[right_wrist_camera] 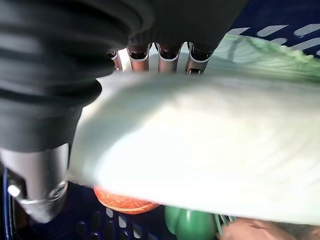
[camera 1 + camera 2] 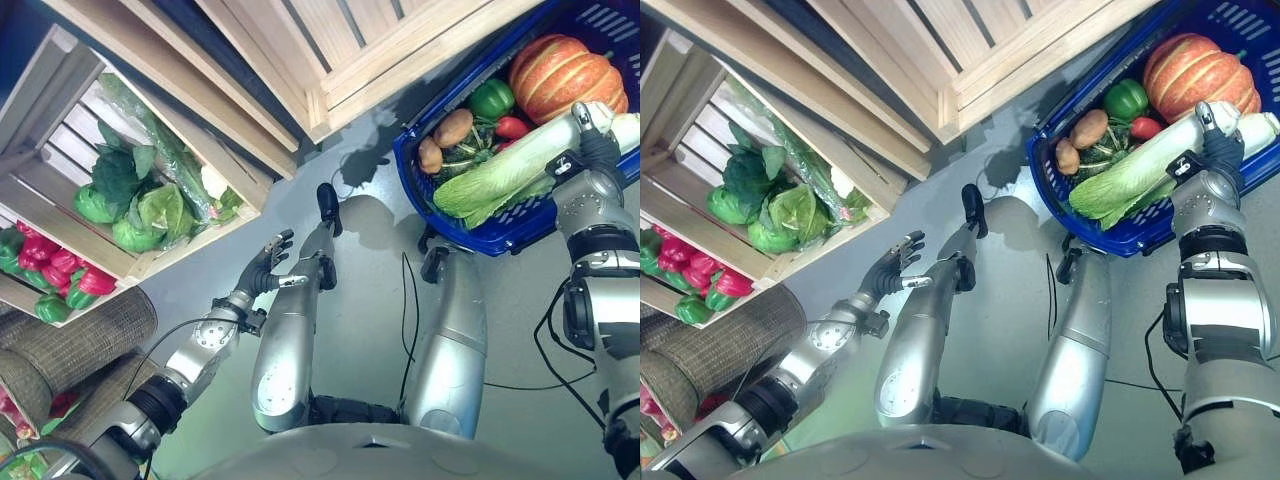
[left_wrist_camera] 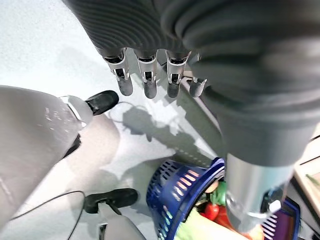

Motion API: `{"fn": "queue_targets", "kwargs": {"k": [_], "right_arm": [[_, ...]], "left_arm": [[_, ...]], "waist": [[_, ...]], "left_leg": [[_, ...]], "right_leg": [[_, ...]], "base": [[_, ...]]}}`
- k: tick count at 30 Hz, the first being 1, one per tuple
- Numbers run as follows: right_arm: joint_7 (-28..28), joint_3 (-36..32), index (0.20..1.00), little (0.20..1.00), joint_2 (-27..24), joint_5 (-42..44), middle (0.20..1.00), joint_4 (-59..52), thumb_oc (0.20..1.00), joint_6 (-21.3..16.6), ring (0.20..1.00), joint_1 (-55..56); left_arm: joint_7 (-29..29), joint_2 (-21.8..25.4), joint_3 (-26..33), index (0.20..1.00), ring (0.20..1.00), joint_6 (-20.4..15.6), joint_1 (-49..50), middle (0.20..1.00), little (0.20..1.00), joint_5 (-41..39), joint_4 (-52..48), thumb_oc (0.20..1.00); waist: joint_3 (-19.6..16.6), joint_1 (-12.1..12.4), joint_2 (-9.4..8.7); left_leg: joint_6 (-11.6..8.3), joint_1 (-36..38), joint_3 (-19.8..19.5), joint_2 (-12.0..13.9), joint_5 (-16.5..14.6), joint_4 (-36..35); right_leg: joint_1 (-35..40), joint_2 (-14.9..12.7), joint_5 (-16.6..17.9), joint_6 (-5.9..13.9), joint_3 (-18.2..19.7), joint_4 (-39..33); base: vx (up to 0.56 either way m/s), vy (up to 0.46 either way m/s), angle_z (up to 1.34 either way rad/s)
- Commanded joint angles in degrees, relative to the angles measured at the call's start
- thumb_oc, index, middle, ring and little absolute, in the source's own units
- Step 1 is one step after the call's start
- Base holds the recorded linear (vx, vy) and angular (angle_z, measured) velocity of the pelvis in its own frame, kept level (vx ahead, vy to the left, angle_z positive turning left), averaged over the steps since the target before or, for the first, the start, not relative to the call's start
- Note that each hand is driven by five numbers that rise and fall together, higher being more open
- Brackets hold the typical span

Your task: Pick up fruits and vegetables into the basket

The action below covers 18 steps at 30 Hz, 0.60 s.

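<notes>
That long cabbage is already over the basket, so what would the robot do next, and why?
Probably finish opening the right hand and let go. Its fingers are opening round the white end of the napa cabbage, which already lies across the blue basket on top of the potatoes and beside the pumpkin. The left hand hangs open over the floor.

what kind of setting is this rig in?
Likely a mock grocery or produce stall: slatted wooden crates stocked with leafy greens and peppers, plus a blue shopping basket on the floor holding a pumpkin and napa cabbage.

Silver-grey arms, dark ribbed wrist covers, left hand (image 2: 262,268), right hand (image 2: 592,135) dark-fingered, silver-tipped
</notes>
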Motion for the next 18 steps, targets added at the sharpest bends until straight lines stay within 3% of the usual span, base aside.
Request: {"fn": "queue_targets", "kwargs": {"k": [1,6,8,15,18], "right_arm": [[-5.5,0.7,1.0,1.0,-6.7,-1.3,1.0,1.0,1.0,-2.9,1.0,1.0],[-10.3,-0.6,1.0,1.0,-6.2,-3.7,1.0,1.1,1.0,-5.8,1.0,2.4],[-12.3,-1.4,1.0,1.0,-5.9,-4.6,1.0,0.4,1.0,-6.5,1.0,2.9],[-20.9,-5.6,1.0,1.0,-3.2,-5.0,1.0,-6.6,1.0,-14.0,1.0,12.0],[-23.2,-6.7,1.0,1.0,-0.5,-7.2,1.0,-13.1,1.0,-18.4,1.0,17.5]], "left_arm": [[0.3,-2.8,-2.7,1.0,1.0,-0.3,0.9,1.0,1.0,-0.9,-3.4,1.0],[-0.5,-3.3,-3.4,1.0,1.0,-0.2,2.1,1.0,1.0,-0.9,-2.6,1.0],[-1.0,-3.4,-3.1,1.0,1.0,-0.4,2.2,1.0,1.0,-1.2,-2.1,1.0],[-4.6,-3.7,-1.2,1.0,1.0,0.0,4.0,1.0,1.0,-2.0,0.2,1.0],[-6.4,-3.6,0.4,1.0,1.0,0.0,4.8,1.0,1.0,-0.5,1.6,1.0]], "waist": [[-0.8,-1.5,11.13],[-0.8,-1.9,10.54],[-0.8,-2.1,10.15],[-0.8,-4.1,7.47],[-0.8,-5.6,5.46]], "left_leg": [[-0.66,-2.3,-2.9,0.8,-10.9,9.3],[-1.18,0.7,-3.3,0.8,-11.8,8.3],[-0.87,0.6,-2.7,1.2,-10.2,7.1],[-1.09,7.9,-2.6,1.6,-9.8,3.6],[-1.1,12.2,-2.5,1.8,-9.9,2.3]], "right_leg": [[2.6,2.7,0.0,2.23,-1.6,-3.1],[5.8,3.1,-0.8,3.02,-1.2,-4.5],[6.0,3.6,1.1,2.67,-2.1,-6.2],[13.5,4.2,2.7,3.56,-2.5,-10.8],[18.0,4.6,3.4,3.98,-2.4,-13.1]], "base": [[-0.03,0.013,0.04],[0.0,0.038,0.0],[-0.09,0.09,-0.05],[-0.01,0.105,-0.06],[0.0,0.119,-0.04]]}}
